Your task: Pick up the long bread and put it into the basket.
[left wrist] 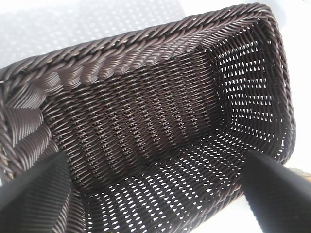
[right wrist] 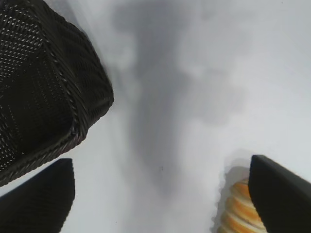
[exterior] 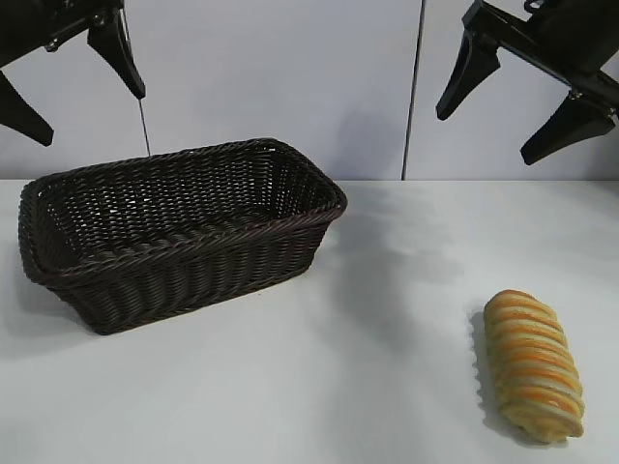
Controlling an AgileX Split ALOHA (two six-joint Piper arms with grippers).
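The bread (exterior: 534,365) lies on the table (exterior: 387,338), well apart from the empty basket (exterior: 184,232). Both grippers hang high with fingers spread: the left (exterior: 73,82) above the basket, the right (exterior: 508,101) above the bread's side. The 2 risks: an off-centre pinch letting the loaf pivot and drop, or hard squeezing crushing it.

Long bread (exterior: 533,364) right of basket (exterior: 184,256)

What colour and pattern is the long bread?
Golden yellow with orange-brown crosswise ridges; the long bread shows best in the exterior view.
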